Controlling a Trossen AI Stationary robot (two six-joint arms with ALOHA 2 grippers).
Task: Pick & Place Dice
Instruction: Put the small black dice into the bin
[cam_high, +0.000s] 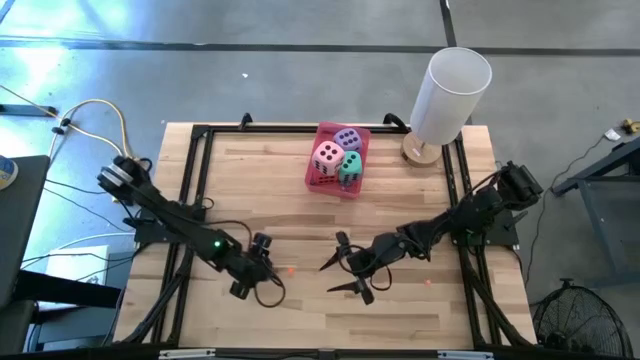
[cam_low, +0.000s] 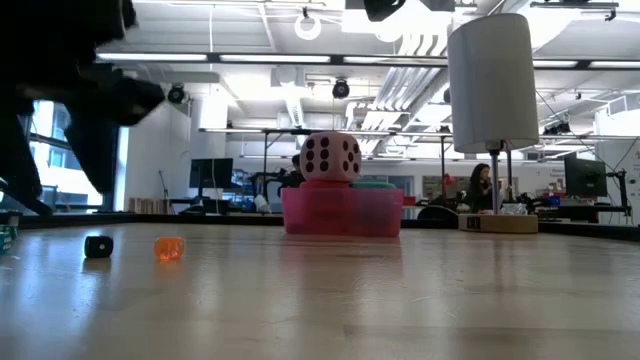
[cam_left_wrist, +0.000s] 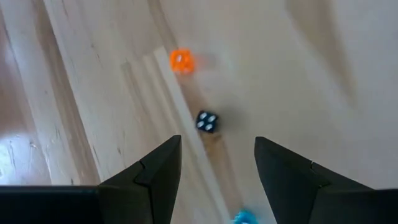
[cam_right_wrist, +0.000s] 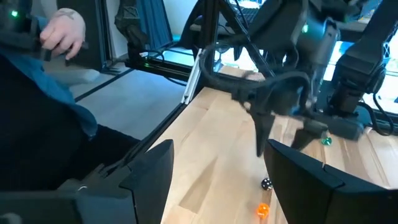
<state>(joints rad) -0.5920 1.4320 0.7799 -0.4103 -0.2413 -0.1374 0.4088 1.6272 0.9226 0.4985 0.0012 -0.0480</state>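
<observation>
High view: orange die on tabletop (cam_high: 290, 215) between grippers

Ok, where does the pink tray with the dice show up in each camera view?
High view: the pink tray sits at the table's far edge, centre-right, beside the white cylinder, with pink, purple and teal dice in it.
Low view: the tray is mid-picture, the pink die on top.
Left wrist view: not in it.
Right wrist view: not in it.
Shared landmark: the white cylinder, right of the tray in both.
</observation>
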